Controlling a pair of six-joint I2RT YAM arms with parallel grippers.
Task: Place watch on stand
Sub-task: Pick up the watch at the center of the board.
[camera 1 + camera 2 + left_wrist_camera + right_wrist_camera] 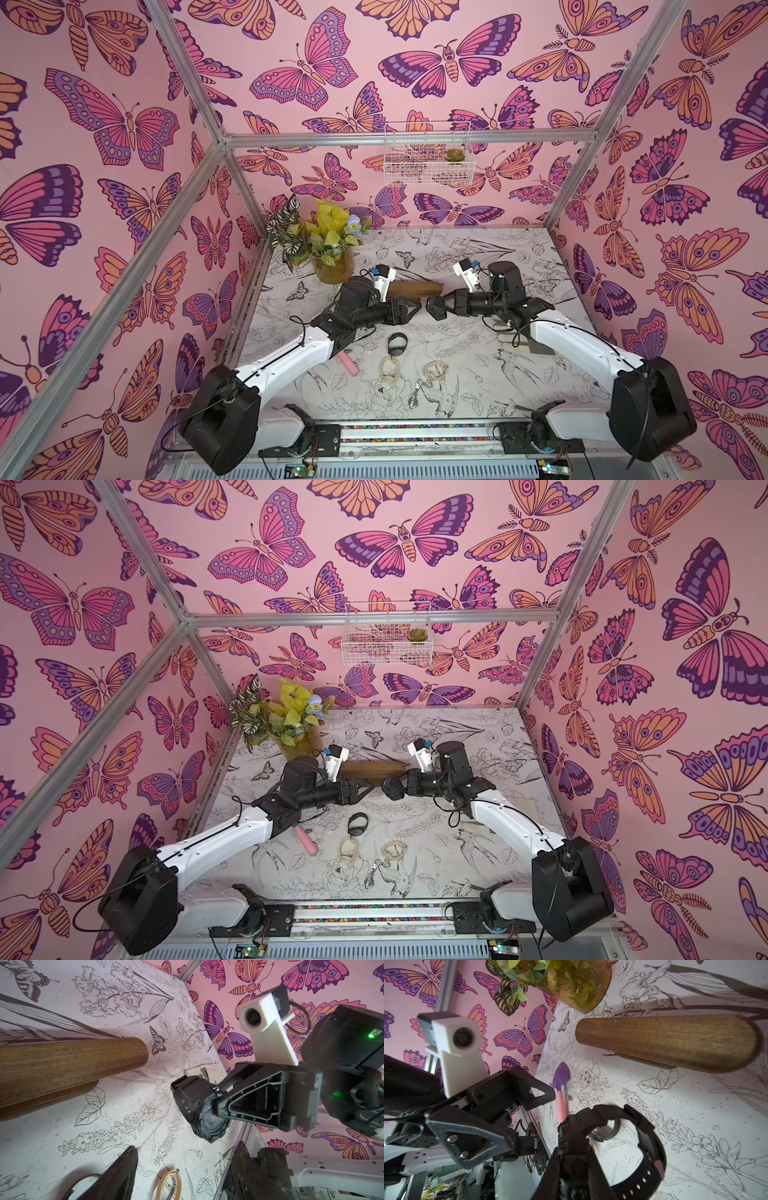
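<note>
Watch [199,1109] – black sport model, strap buckled into a loop – is off the table [519,257], clamped by its case in the right gripper [220,1097], whose jaws are closed down on it. It hangs just beside the right end of the stand [415,289], a little to the near side, not yet on the bar. Left gripper [529,1122] faces it from the left, jaws spread wide, holding nothing. Risks, as I judge them: the loop looks only a little wider than the bar's rounded end, so a poorly lined-up approach could snag the strap on the wood and shove the stand left on its small base. With the grip on the case alone, the watch may twist in the jaws. The two grippers are close – the empty one could knock the strap.
</note>
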